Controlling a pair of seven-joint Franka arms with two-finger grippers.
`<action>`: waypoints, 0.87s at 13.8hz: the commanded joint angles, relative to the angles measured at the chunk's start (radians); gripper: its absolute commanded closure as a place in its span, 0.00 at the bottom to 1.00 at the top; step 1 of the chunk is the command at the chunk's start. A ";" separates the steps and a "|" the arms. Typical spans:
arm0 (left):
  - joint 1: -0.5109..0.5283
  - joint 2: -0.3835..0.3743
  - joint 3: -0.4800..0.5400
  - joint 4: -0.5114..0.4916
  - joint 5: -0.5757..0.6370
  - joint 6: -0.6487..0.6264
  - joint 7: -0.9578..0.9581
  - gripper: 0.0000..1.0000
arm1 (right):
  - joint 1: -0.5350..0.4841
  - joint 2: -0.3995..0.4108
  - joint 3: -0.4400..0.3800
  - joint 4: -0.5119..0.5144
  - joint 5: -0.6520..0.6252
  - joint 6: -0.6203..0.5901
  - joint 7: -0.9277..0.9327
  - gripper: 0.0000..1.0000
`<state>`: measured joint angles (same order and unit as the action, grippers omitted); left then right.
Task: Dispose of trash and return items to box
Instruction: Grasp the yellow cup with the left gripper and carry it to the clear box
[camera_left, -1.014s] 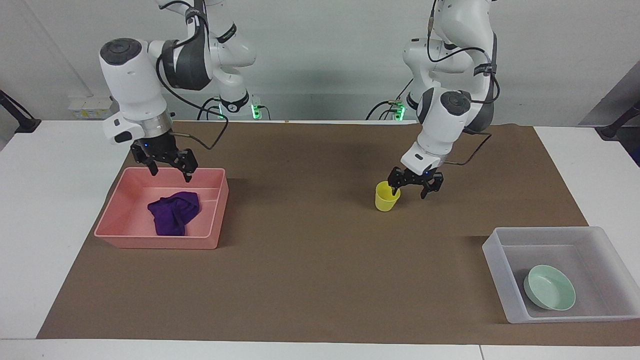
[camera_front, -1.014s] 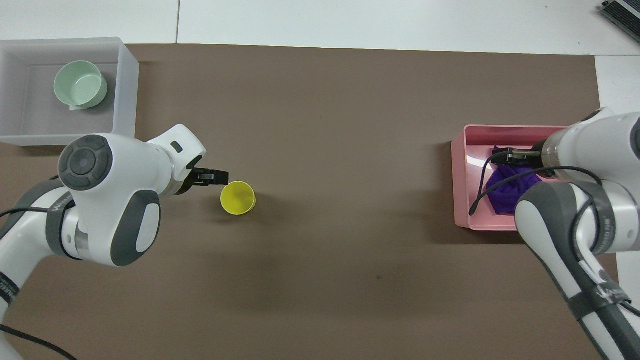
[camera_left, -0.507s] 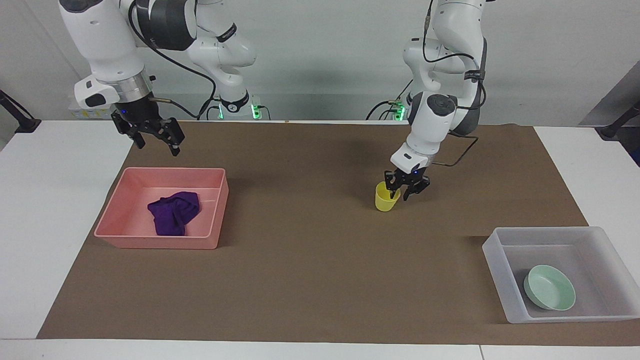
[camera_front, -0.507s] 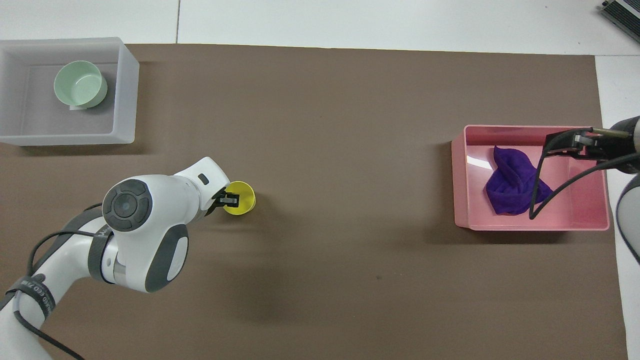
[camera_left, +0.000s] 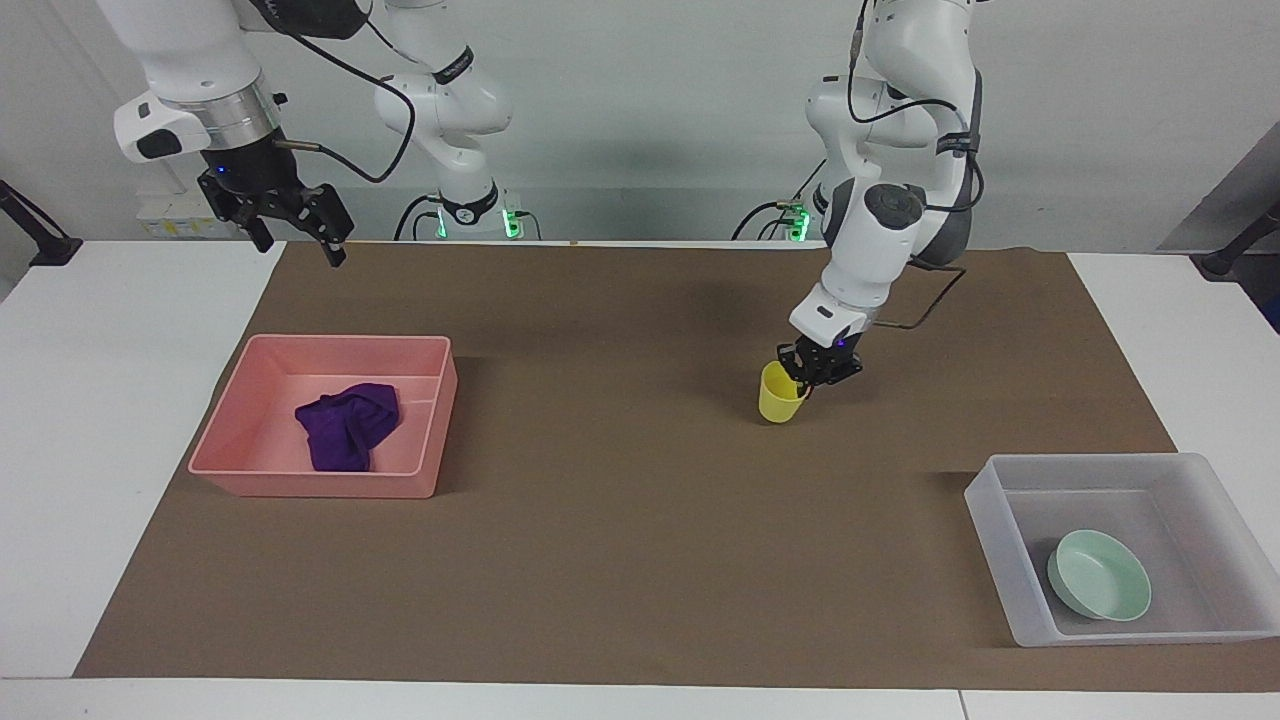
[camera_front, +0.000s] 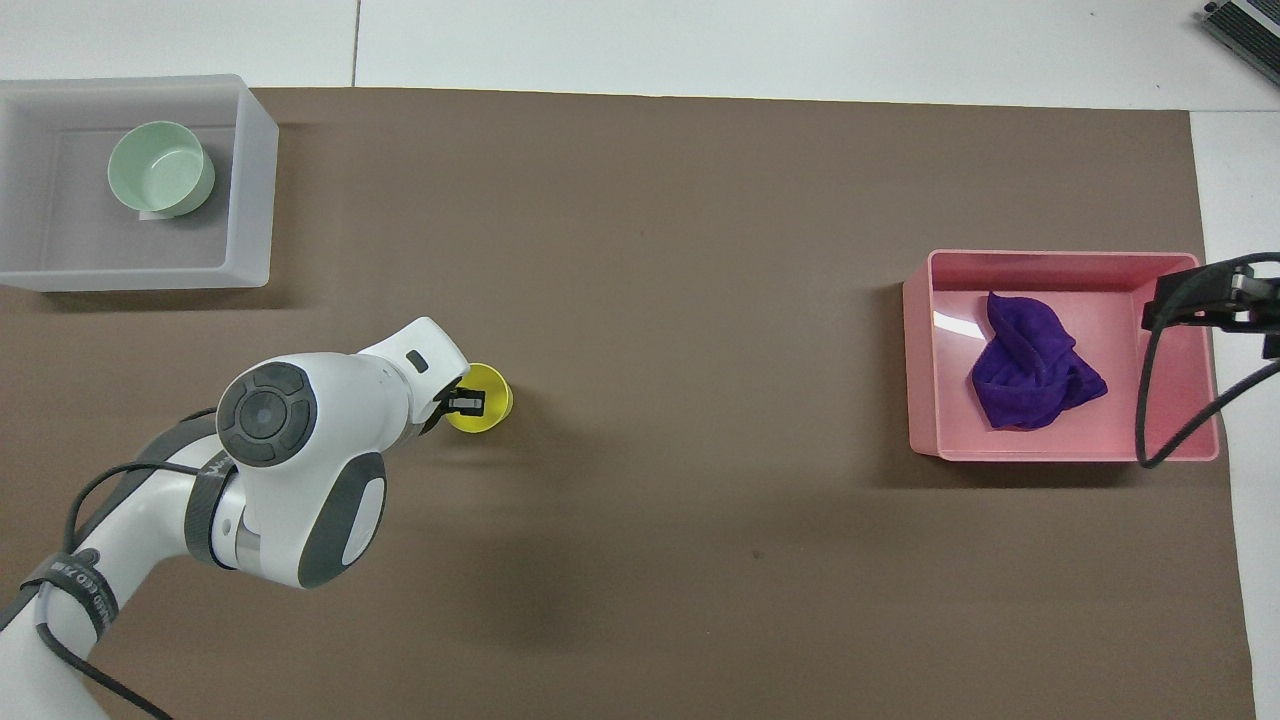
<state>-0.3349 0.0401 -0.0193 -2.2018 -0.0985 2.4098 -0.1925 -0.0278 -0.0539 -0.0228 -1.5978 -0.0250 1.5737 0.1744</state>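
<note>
The yellow cup (camera_left: 778, 394) stands on the brown mat, slightly tilted. My left gripper (camera_left: 812, 371) is shut on its rim on the side toward the left arm's end, as the overhead view (camera_front: 464, 402) also shows on the cup (camera_front: 485, 398). The mint-green bowl (camera_left: 1098, 574) lies in the translucent box (camera_left: 985, 500). The purple cloth (camera_left: 345, 425) lies in the pink tray (camera_left: 430, 400). My right gripper (camera_left: 297, 240) is open and empty, raised high over the pink tray's outer end (camera_front: 1200, 300).
The box (camera_front: 250, 200) with the bowl (camera_front: 160, 168) is at the left arm's end, farther from the robots than the cup. The pink tray (camera_front: 920, 350) with the cloth (camera_front: 1030, 375) is at the right arm's end. A brown mat (camera_left: 620, 520) covers the table.
My right gripper rose high above the pink tray. My left gripper moved onto the cup's rim and shut; the cup tilted slightly.
</note>
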 joint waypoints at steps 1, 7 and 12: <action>0.091 -0.013 -0.002 0.097 0.006 -0.089 0.004 1.00 | -0.001 -0.030 0.006 -0.059 0.014 0.046 -0.024 0.00; 0.247 0.116 -0.002 0.411 0.134 -0.210 0.082 1.00 | -0.004 -0.029 0.006 -0.063 0.014 0.040 -0.027 0.00; 0.384 0.237 -0.004 0.608 0.134 -0.297 0.215 1.00 | -0.014 -0.029 0.003 -0.060 0.013 0.026 -0.045 0.00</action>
<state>-0.0014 0.2011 -0.0106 -1.7048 0.0191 2.1638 -0.0159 -0.0275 -0.0556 -0.0222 -1.6263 -0.0249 1.5929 0.1674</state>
